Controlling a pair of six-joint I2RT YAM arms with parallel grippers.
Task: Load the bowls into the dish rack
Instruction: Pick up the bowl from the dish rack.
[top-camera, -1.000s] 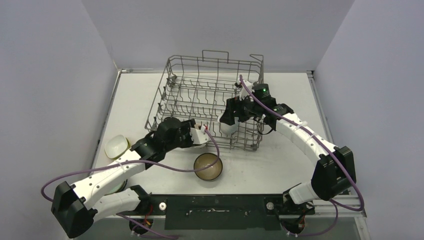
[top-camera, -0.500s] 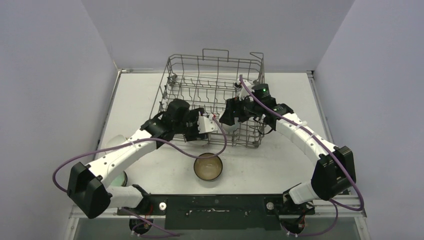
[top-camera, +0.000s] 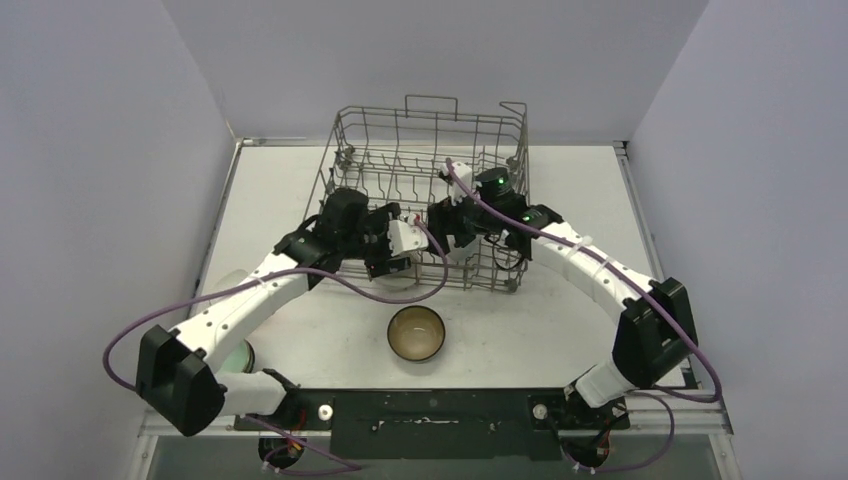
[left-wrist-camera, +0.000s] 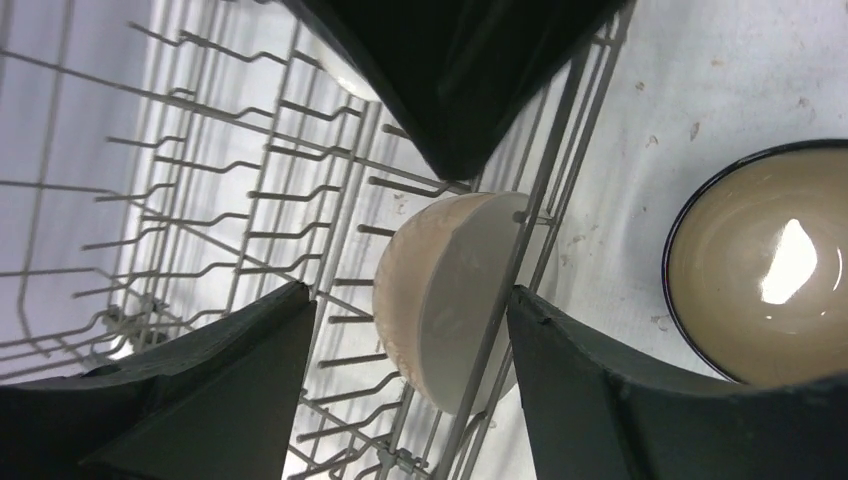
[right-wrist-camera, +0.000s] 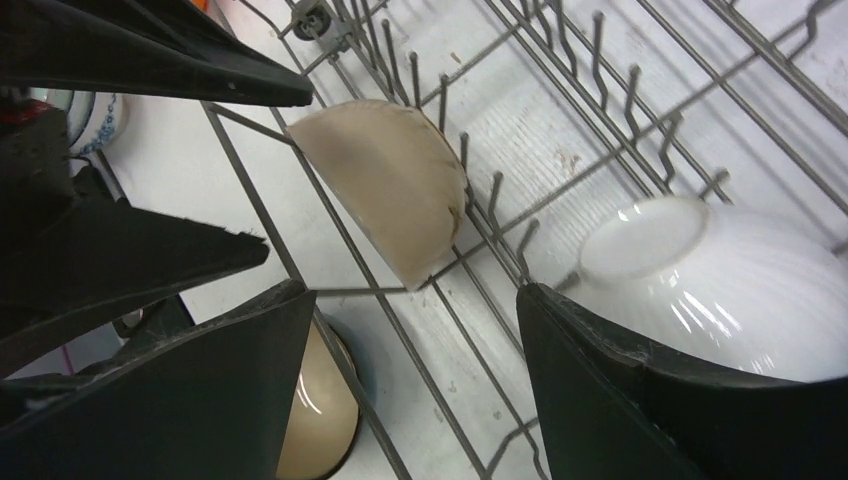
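Overhead view: two robot arms meet over the near side of a grey wire rack (top-camera: 400, 165), which stands at the far middle of a white surface (top-camera: 560, 310).

The left fingers (left-wrist-camera: 230, 390) are spread wide and hold nothing. Below them a beige bowl (left-wrist-camera: 440, 300) stands on edge among the tines, just inside the rack's near wall, touching neither finger.

The right fingers (right-wrist-camera: 640, 400) are also wide apart and empty. Beside them a white bowl (right-wrist-camera: 730, 290) rests tipped on the tines, its foot toward the camera, near the beige bowl.

A dark bowl (top-camera: 416, 333) with a tan inside sits upright on the surface, just in front of the rack and clear of both arms. A blue-patterned bowl (right-wrist-camera: 95, 112) shows beyond the rack wall at the edge of the right wrist view.

The placing step looks done for the beige and white bowls, so the job seems at an early stage. The next move probably calls for lifting both sets of fingers straight up, clear of the tines, without nudging either bowl. One arm could then reach for the dark bowl, pinch its rim and tip it on edge into a free row.
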